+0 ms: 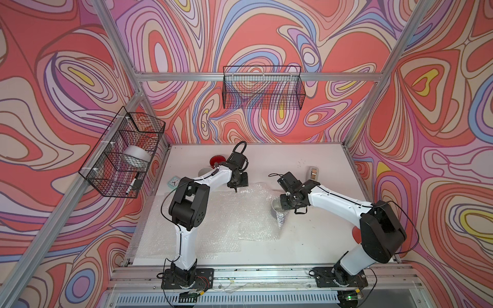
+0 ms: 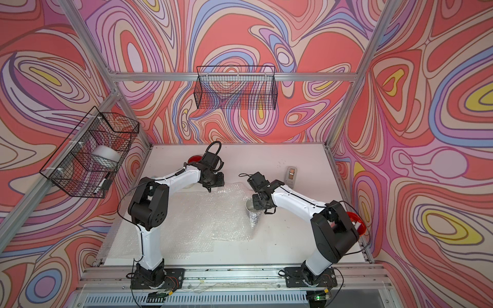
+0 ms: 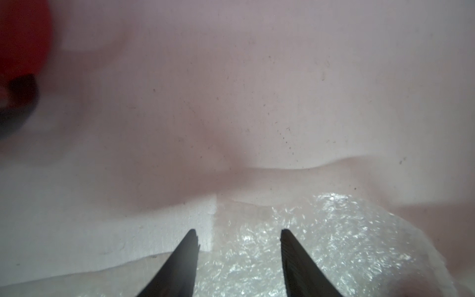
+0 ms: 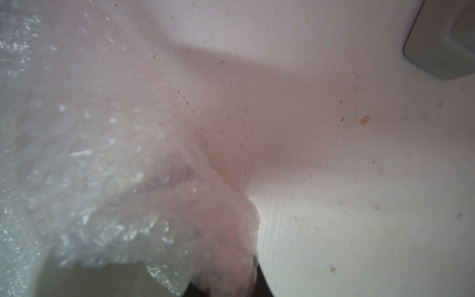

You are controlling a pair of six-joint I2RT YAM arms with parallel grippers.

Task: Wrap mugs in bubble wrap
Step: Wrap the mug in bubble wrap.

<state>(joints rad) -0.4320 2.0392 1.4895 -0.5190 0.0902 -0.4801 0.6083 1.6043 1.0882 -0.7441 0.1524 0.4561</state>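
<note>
Mugs (image 1: 217, 160) (image 1: 202, 170) (image 1: 275, 207) three; clock (image 1: 173, 181) one; bubble wrap (image 1: 240, 213), several sheets.

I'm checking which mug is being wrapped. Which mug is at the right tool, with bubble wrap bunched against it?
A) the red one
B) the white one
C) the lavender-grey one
C: in a top view the lavender-grey mug sits at the right tool with bubble wrap gathered up its side; the red mug stands far back.
</note>
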